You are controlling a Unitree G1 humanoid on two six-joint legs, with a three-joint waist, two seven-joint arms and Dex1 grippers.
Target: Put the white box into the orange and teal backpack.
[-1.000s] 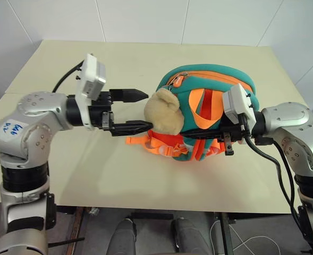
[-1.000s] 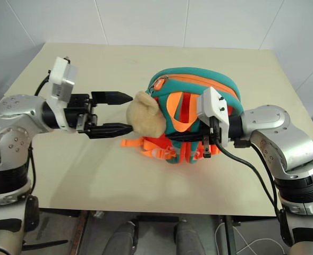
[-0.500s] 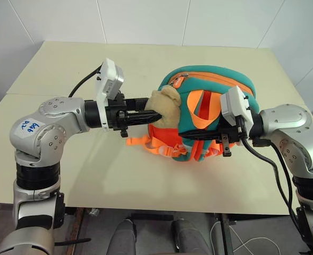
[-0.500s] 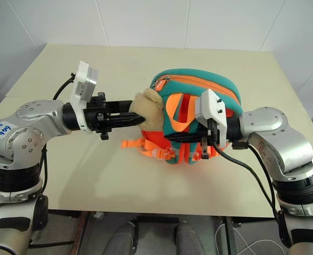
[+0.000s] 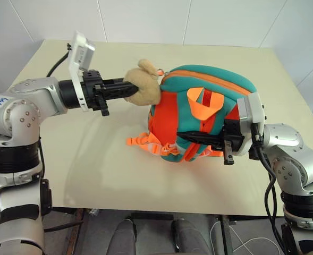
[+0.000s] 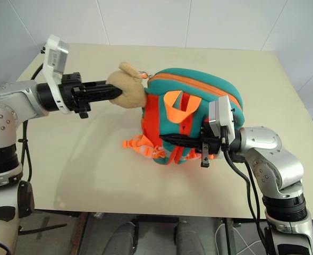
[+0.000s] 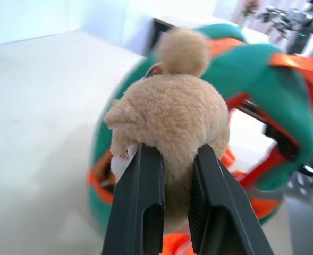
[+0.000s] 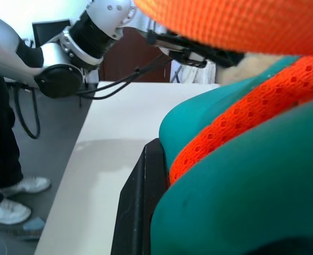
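Observation:
The orange and teal backpack (image 5: pixel 204 101) stands on the beige table (image 5: pixel 92 175), its strap side facing me. At the backpack's top left, its tan plush toy (image 5: pixel 144 87) is raised, and my left gripper (image 5: pixel 130 89) is shut on it. In the left wrist view both black fingers (image 7: pixel 140 202) squeeze the plush toy (image 7: pixel 167 111). My right gripper (image 5: pixel 187 137) reaches in level from the right and is shut on the backpack's strap side, with teal fabric and orange mesh (image 8: pixel 236 138) pressed against its finger (image 8: pixel 140 207). The white box is out of view.
Loose orange straps (image 5: pixel 143 142) trail onto the table at the backpack's lower left. The table's front edge runs behind the lower parts of both arms. A person's dark trouser leg and white shoes (image 8: pixel 7 196) stand on the floor beside the table.
My left gripper closed on the plush toy and pulled it up and to the left. The backpack turned and tipped more upright, with the right gripper still shut on it.

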